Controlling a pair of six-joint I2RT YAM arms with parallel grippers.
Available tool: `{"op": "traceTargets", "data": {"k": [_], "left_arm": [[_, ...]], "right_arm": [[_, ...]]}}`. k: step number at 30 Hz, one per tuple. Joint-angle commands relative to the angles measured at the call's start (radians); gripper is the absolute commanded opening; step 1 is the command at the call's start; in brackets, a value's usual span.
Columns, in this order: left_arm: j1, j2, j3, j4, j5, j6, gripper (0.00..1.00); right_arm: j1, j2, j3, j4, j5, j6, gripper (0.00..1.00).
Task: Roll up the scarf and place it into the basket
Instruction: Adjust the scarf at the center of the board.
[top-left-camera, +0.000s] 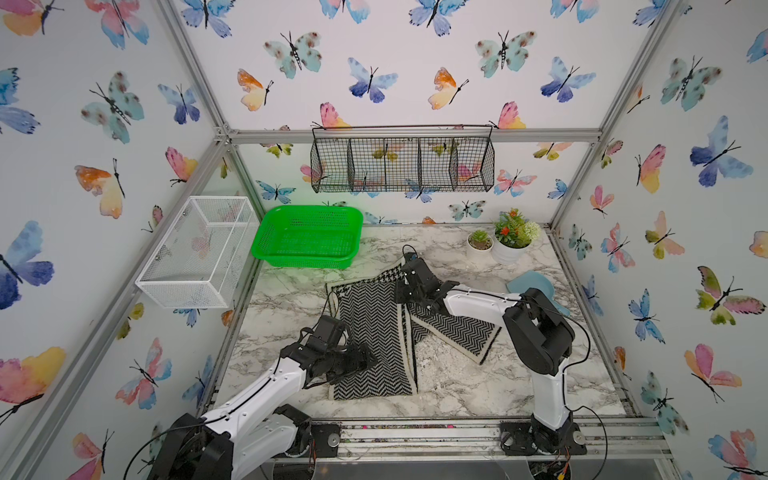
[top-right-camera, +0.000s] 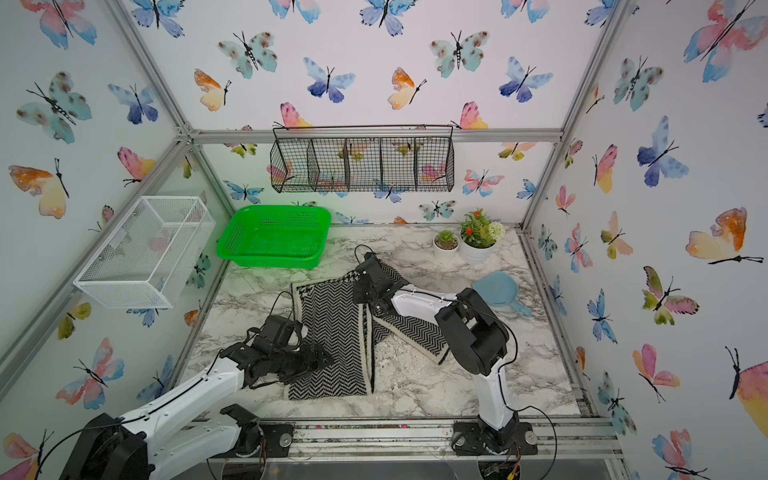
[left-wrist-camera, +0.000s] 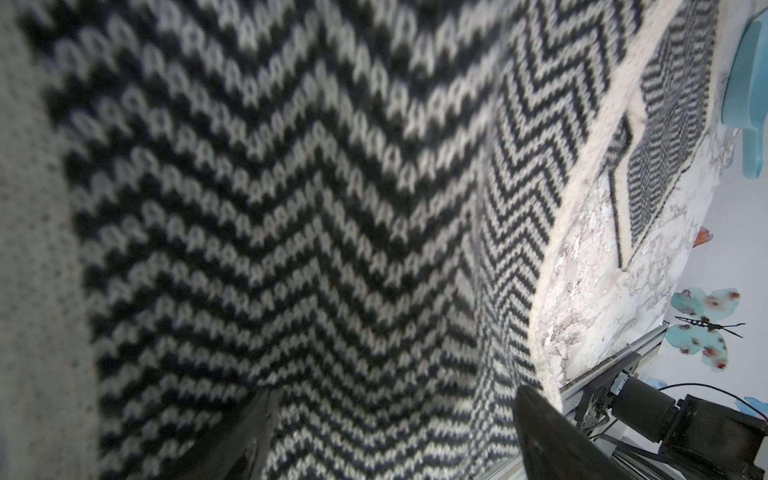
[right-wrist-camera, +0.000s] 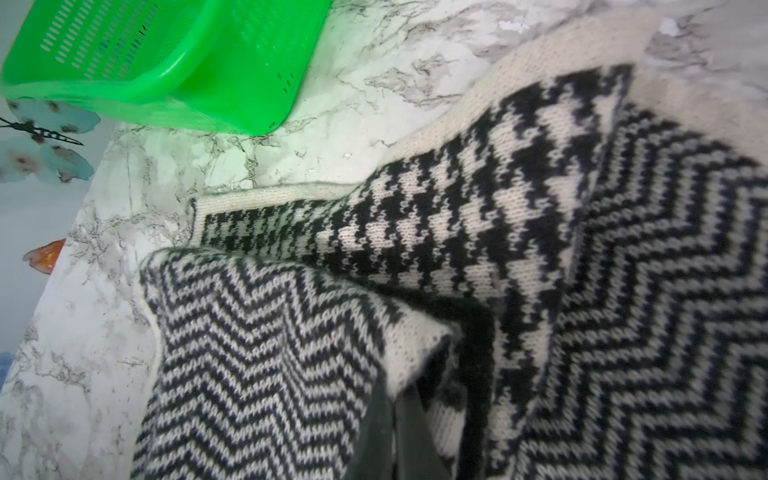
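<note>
1. The scarf (top-left-camera: 374, 332), a black-and-white chevron knit with a houndstooth end, lies near the centre of the marble desk (top-left-camera: 457, 382). It is bent into two legs that meet at its 12 o'clock end, and no part is rolled yet.
2. The green basket (top-left-camera: 305, 262) stands empty at 11 o'clock from the scarf, near it but apart.
3. The right gripper (right-wrist-camera: 395, 432) is pinched tight on a cream-edged fold at the scarf's 1 o'clock side, by the bend.
4. The left gripper (left-wrist-camera: 390, 436) hangs with jaws spread wide, low over the near leg at 7 o'clock, holding nothing. Whether it touches the knit I cannot tell.
5. The step in hand looks like gathering the scarf to start the roll. The next move probably calls for drawing the pinched fold over into one straight strip while the left gripper steadies the near leg.
</note>
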Motion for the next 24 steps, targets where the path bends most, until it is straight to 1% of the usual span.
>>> {"op": "traceTargets", "data": {"k": [1, 4, 12, 13, 14, 16, 19, 20, 22, 24], "left_arm": [[-0.005, 0.012, -0.015, -0.015, -0.052, 0.007, 0.91], [-0.006, 0.026, -0.021, -0.032, -0.086, 0.017, 0.91], [-0.008, 0.036, -0.020, -0.039, -0.120, 0.019, 0.91], [-0.008, 0.037, -0.018, -0.040, -0.124, 0.019, 0.91], [-0.008, 0.040, -0.015, -0.039, -0.125, 0.017, 0.90], [-0.009, 0.040, -0.013, -0.025, -0.112, 0.017, 0.91], [-0.012, 0.026, 0.006, -0.014, -0.088, 0.017, 0.91], [-0.012, 0.010, 0.016, -0.014, -0.083, 0.017, 0.92], [-0.012, -0.017, 0.042, -0.022, -0.071, 0.013, 0.92], [-0.011, -0.040, 0.087, -0.049, -0.081, 0.010, 0.92]], "right_arm": [[-0.031, -0.031, 0.006, 0.000, -0.013, -0.015, 0.01], [-0.050, -0.052, 0.002, -0.006, -0.023, -0.032, 0.01], [-0.101, -0.069, 0.016, -0.054, -0.025, -0.056, 0.01], [-0.102, -0.067, 0.021, -0.061, -0.021, -0.060, 0.03], [-0.104, -0.064, 0.029, -0.071, -0.014, -0.068, 0.08], [-0.104, -0.063, 0.041, -0.077, -0.026, -0.087, 0.26], [-0.105, -0.100, 0.015, -0.027, -0.092, -0.124, 0.58], [-0.104, -0.129, -0.009, 0.001, -0.109, -0.135, 0.67], [-0.105, -0.186, -0.044, 0.013, -0.136, -0.169, 0.76], [-0.102, -0.254, -0.082, -0.004, -0.192, -0.217, 0.79]]}}
